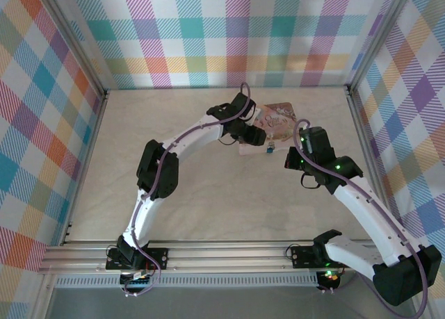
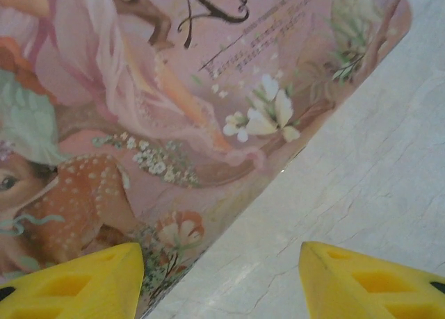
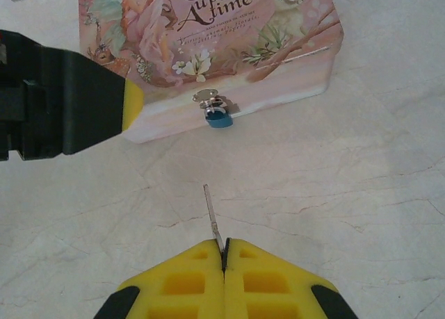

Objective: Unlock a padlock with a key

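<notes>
Right gripper pinches key; padlock hangs on pink box.

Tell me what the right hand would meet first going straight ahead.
Probably the small blue-and-silver metal padlock on the front of the pink illustrated box: the thin metal key pinched in the right hand points almost at it, bare table between; depth unclear.
</notes>
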Motion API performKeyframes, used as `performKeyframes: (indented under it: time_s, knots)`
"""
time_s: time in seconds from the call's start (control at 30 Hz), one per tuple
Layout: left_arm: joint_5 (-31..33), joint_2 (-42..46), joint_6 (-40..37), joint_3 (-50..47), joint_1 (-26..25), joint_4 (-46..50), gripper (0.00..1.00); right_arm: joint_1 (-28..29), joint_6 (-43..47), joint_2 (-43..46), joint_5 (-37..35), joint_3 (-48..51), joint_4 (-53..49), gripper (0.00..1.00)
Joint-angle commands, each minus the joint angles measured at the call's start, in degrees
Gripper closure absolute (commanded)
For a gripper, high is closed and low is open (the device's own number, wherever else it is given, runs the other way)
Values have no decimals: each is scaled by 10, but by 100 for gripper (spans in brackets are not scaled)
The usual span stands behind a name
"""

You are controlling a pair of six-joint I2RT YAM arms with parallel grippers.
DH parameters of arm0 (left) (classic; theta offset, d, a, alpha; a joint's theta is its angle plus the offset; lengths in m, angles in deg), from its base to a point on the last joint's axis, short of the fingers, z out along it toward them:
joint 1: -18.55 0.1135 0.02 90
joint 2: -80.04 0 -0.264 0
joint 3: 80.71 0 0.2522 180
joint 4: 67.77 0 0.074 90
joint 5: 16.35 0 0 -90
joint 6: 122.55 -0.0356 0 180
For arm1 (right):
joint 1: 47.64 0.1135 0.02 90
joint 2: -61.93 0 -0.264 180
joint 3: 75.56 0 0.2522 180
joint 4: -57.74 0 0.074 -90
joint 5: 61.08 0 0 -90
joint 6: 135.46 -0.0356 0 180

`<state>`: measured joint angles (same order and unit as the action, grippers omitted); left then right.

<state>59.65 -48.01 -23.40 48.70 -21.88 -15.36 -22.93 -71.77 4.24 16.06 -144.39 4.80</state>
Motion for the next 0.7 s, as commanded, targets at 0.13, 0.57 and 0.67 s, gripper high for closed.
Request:
performKeyframes:
  time_s: [0.13,0.57,0.67]
  knots:
    - [33,-5,-46,0,-5,65,39,-4,-4,-9,-1,-11,-6,97]
    - [74,69,-42,-134,12,34,39,-7,-1,-14,9,-10,-1,97]
    - [77,102,-34,-185,21,17,39,-7,1,-17,15,-8,3,97]
